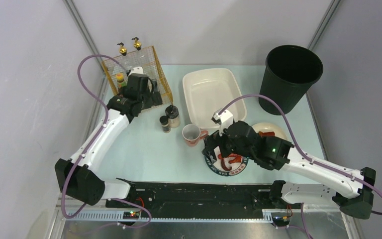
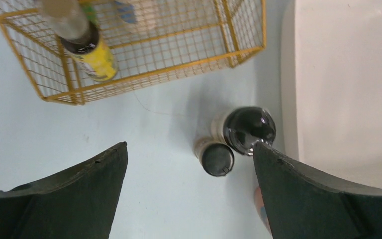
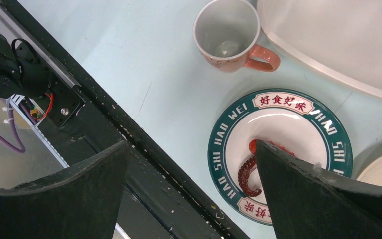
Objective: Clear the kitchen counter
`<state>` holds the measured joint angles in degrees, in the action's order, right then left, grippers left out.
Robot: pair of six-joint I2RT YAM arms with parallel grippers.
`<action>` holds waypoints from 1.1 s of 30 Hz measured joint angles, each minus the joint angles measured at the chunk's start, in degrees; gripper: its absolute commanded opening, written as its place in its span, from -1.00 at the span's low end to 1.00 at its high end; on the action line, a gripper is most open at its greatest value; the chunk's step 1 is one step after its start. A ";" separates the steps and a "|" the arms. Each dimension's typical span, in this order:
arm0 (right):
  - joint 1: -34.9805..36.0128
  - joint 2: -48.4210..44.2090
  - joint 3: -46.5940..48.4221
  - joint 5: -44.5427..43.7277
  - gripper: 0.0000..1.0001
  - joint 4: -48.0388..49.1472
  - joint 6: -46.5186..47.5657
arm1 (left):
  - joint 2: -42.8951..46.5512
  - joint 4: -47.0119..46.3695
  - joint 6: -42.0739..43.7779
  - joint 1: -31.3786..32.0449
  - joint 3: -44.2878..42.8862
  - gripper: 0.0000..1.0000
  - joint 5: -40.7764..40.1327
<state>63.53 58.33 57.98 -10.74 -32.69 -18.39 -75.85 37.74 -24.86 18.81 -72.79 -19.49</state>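
Wide-open fingers of our left gripper hang over a large shaker touching a small shaker on the kitchen counter (just beside the basin); closing carelessly, we could topple either. Our right gripper, equally spread and empty, hovers above the plate.

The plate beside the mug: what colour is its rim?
Dark teal plate rim, white lettering; clearest in right wrist view.

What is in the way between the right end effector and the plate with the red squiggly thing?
Nothing that I can see. The right end effector hangs open over the plate's edge, with only air between them. The mug stands beside the plate, apart from it and out of the way.
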 measured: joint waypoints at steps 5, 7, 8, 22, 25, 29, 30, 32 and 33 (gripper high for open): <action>-0.26 -0.98 0.00 -0.46 0.99 -0.63 -0.07 | 0.70 -0.48 1.51 3.91 2.49 0.96 1.92; -0.28 -1.18 0.00 -0.48 0.99 -1.09 -0.22 | 0.76 -0.87 2.27 4.81 3.76 0.96 2.78; -0.28 -1.27 0.00 -0.48 1.00 -1.29 -0.26 | 0.76 -0.96 2.49 5.05 4.28 0.95 3.15; -0.28 -1.33 0.00 -0.46 1.00 -1.99 -1.07 | -4.94 -4.59 4.52 7.98 8.13 0.84 4.76; -0.28 -1.33 0.00 -0.46 1.00 -2.01 -1.05 | -7.58 -5.51 4.87 8.09 8.28 0.81 4.79; -0.28 -1.33 0.00 -0.46 1.00 -2.21 -1.03 | -11.19 -6.34 5.14 8.09 8.37 0.78 4.76; -0.28 -1.31 0.00 -0.46 1.00 -2.23 -1.03 | -11.91 -6.60 5.31 8.09 8.37 0.77 4.74; -0.33 -1.31 0.00 -0.46 0.99 -2.23 -1.01 | -12.76 -6.99 5.42 8.11 8.37 0.71 4.76; -0.42 -1.31 0.00 -0.46 1.00 -2.23 -0.98 | -13.25 -7.23 5.44 8.13 8.37 0.64 4.76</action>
<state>63.11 57.01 57.98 -11.20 -34.92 -19.38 -89.10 30.50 -19.42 26.94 -64.42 -14.72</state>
